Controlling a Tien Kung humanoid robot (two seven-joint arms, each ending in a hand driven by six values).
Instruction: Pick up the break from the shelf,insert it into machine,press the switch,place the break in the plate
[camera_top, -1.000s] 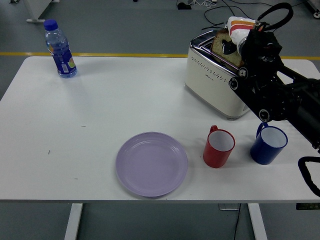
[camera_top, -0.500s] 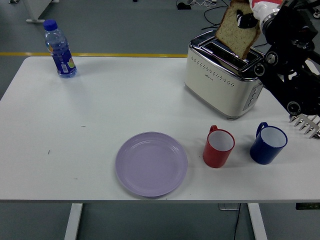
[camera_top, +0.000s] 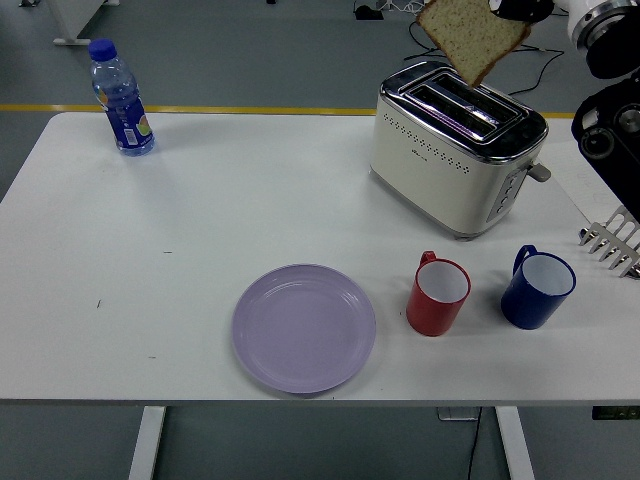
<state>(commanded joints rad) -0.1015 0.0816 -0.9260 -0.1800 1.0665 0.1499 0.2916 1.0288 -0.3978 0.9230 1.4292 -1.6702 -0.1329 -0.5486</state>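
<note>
A slice of bread (camera_top: 470, 36) hangs tilted in the air above the cream and chrome toaster (camera_top: 455, 160), clear of its slots. My right hand (camera_top: 512, 9) is shut on the slice's upper right corner, right at the picture's top edge, so most of the hand is cut off. The black and white right arm (camera_top: 610, 90) runs down the right edge. The toaster's side lever (camera_top: 538, 172) sticks out on its right end. The lilac plate (camera_top: 303, 327) lies bare near the table's front. My left arm is out of view.
A red mug (camera_top: 438, 294) and a blue mug (camera_top: 537, 288) stand in front of the toaster. A metal rack (camera_top: 612, 245) pokes in at the right edge. A blue water bottle (camera_top: 120, 98) stands at the far left.
My right hand has pulled the bread up out of the toaster slot and raised it. The arm, which covered the toaster's right side, has lifted away toward the top right.
</note>
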